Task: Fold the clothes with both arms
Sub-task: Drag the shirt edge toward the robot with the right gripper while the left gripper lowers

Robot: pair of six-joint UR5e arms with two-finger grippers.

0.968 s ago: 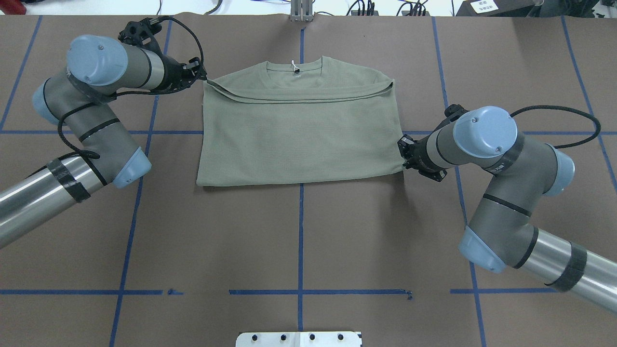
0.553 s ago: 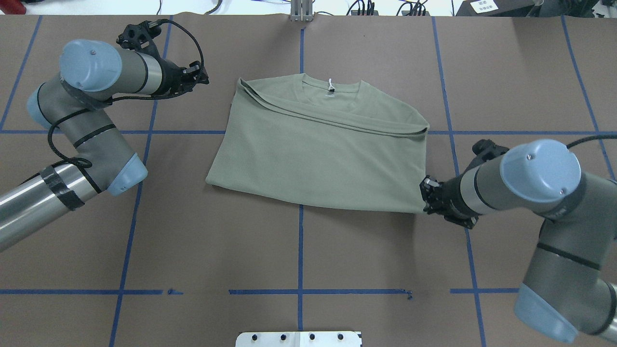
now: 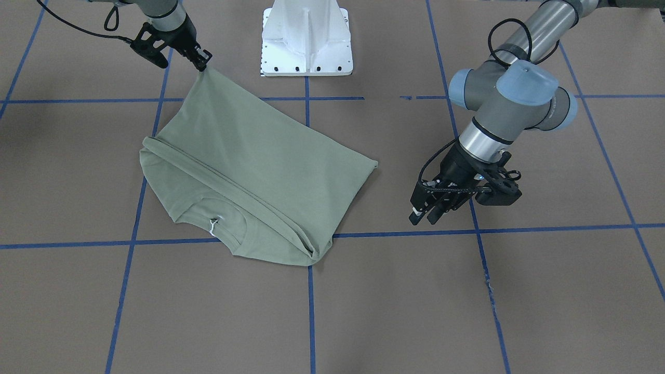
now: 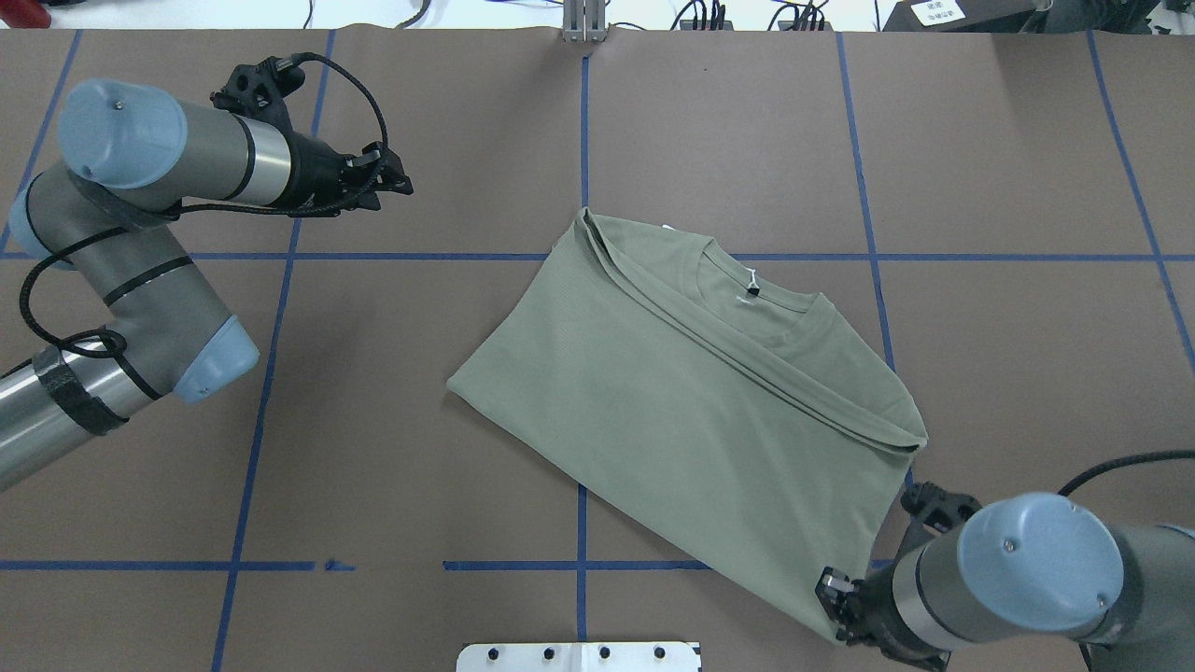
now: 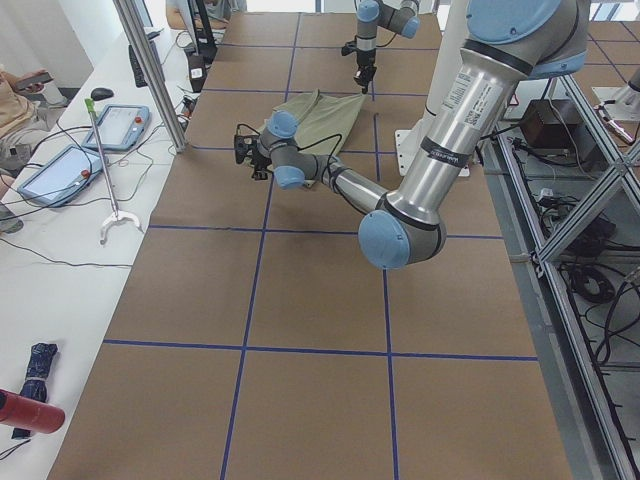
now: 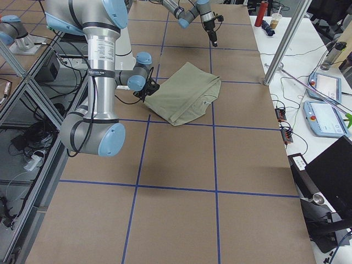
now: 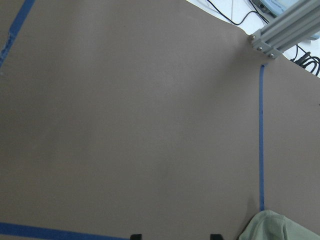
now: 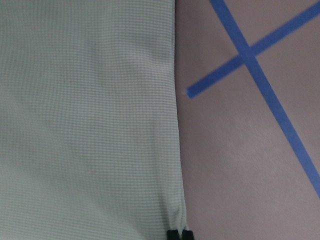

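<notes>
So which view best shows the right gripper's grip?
Front-facing: the right gripper pinches the shirt corner in plain sight. Overhead half hides it behind the wrist; its wrist camera shows only fingertips; side views show it tiny.

Right gripper [image 3: 201, 65]: fingers [image 8: 173, 233] shown only as tips at bottom edge of right wrist view.
Shirt [image 8: 85, 115]: cropped there at left, top and bottom.
Left gripper [image 3: 422, 218]: fingertips [image 7: 135, 236] barely inside bottom edge of left wrist view.
Right arm [image 4: 1036, 569]: cropped at lower right overhead.
Person [image 5: 15, 110]: cropped, upper left of left side view.
</notes>
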